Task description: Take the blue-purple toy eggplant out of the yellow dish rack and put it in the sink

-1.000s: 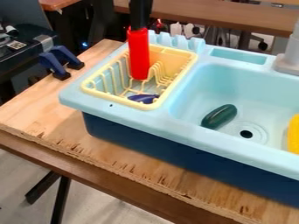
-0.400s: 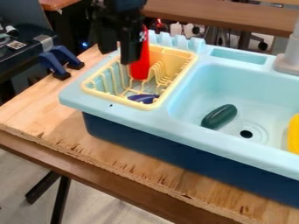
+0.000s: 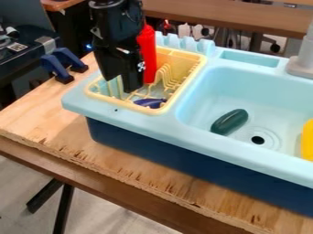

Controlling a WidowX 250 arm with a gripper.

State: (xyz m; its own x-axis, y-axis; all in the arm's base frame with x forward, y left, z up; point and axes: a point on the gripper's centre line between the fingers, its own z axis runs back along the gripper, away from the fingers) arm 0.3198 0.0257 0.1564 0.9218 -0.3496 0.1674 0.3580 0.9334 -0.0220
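As seen in the camera view, the gripper (image 3: 120,84) is at the upper left, pointing down over the rack (image 3: 187,61). Its fingers stand apart, with nothing visible between them. The red bottle (image 3: 148,57) stands upright in the rack, just beside the gripper. A blue item (image 3: 150,102) lies at the rack's near end. Right of center, a green item (image 3: 229,122) lies in the sink (image 3: 214,147), near the drain (image 3: 257,140). The tabletop (image 3: 55,121) supports the sink.
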